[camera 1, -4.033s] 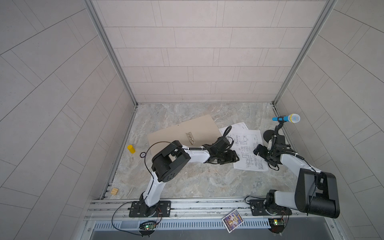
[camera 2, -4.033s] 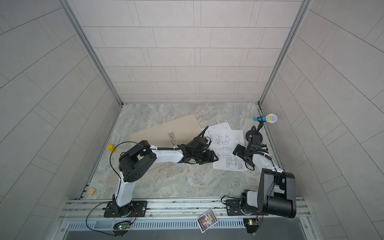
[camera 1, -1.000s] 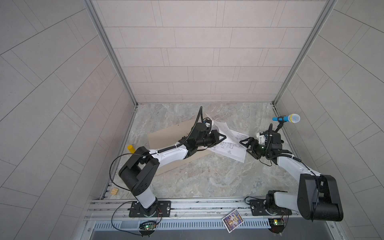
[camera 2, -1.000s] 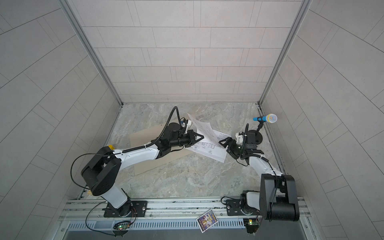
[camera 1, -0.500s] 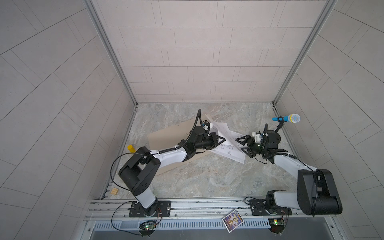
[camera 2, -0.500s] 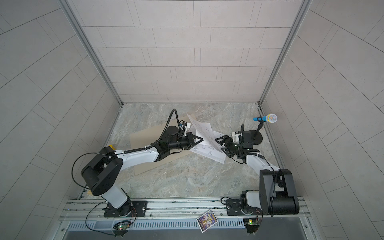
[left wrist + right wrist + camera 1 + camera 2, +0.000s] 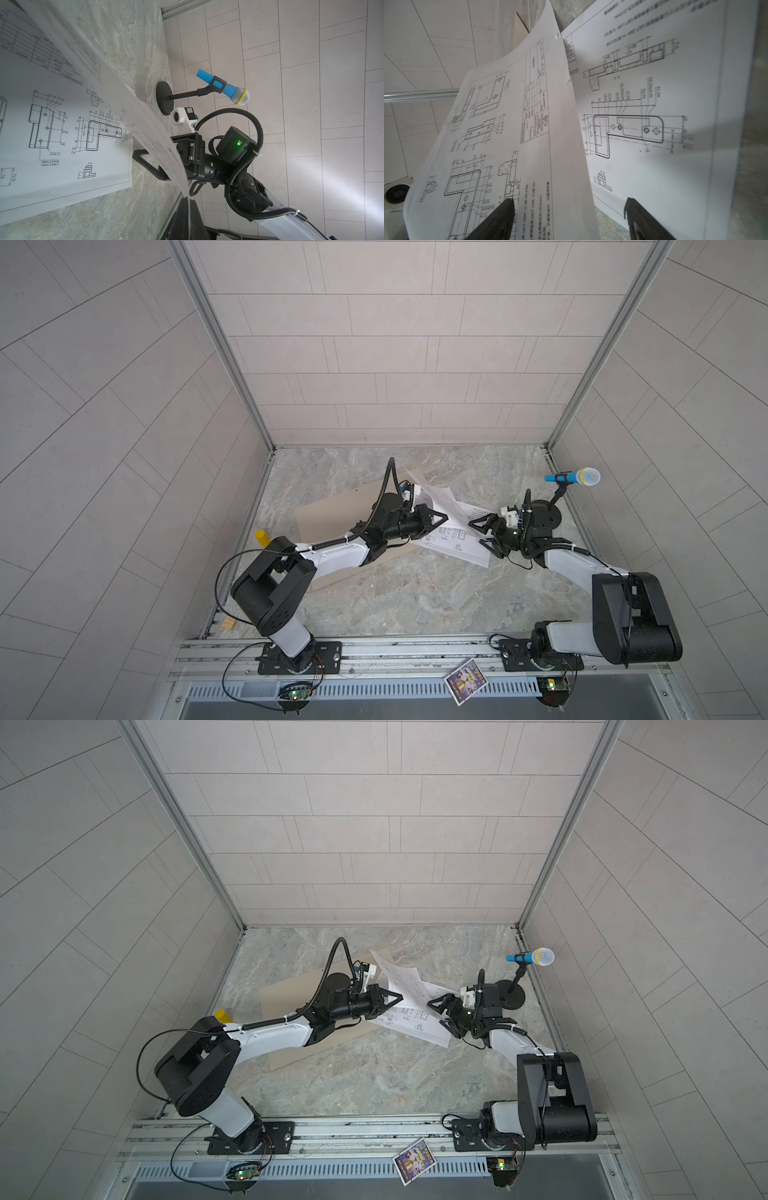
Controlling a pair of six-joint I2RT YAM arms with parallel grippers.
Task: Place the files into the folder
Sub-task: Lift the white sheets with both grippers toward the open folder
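Two white paper sheets printed with black technical line drawings carry nearly all the legible writing. The lifted sheet (image 7: pixel 508 124) shows "A-A", "GB/T 1804 - m", "ISO 2768" and "GB/T 1184 - K", with title-block entries too small to make out. The flat sheet (image 7: pixel 52 124) reads "3-Ø2.5 THRU", "M3x0.5 THRU", "1 X 45.0°" and "B-B". The left gripper (image 7: pixel 444 516) has its fingers pressed together on the lifted sheet's edge, holding it curled above the grey marble-patterned tabletop (image 7: pixel 415 593). In the left wrist view that sheet is nearly edge-on and blurred, and it hides part of the right gripper (image 7: pixel 478 534). The right gripper's fingers (image 7: pixel 502 216) stand spread at the sheets' edge; whether they touch paper cannot be told. The flat sheet lies on the tabletop with one end at the flat tan cardboard folder (image 7: pixel 328 514). The left arm covers much of the folder and hides any overlap. The small colourful picture card (image 7: pixel 465 682) on the front rail is too small to read.
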